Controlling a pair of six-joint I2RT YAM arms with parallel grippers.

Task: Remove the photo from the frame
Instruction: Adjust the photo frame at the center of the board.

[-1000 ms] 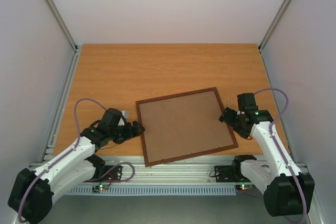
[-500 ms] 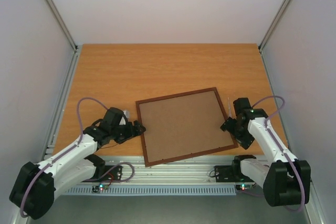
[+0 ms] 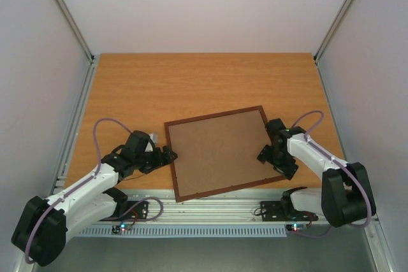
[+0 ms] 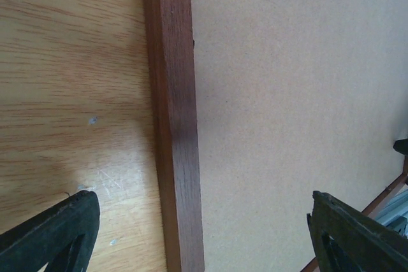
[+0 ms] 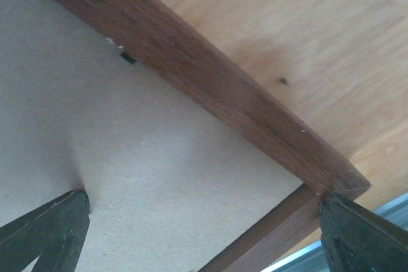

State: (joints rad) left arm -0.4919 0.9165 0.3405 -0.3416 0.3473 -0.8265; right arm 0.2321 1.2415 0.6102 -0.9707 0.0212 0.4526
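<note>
Since both arms crouch low at the near edge, start there: your left gripper (image 3: 169, 155), jaws wide and empty, straddles the left rail of the frame (image 3: 214, 115), and your right gripper (image 3: 268, 157), equally wide, spans its near right corner. The frame lies face down on the table (image 3: 191, 81), its long axis roughly left to right. The photo is hidden under the hardboard back (image 3: 220, 151).

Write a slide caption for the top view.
Frame back-up, open left gripper and open right gripper at its opposite side edges.
</note>
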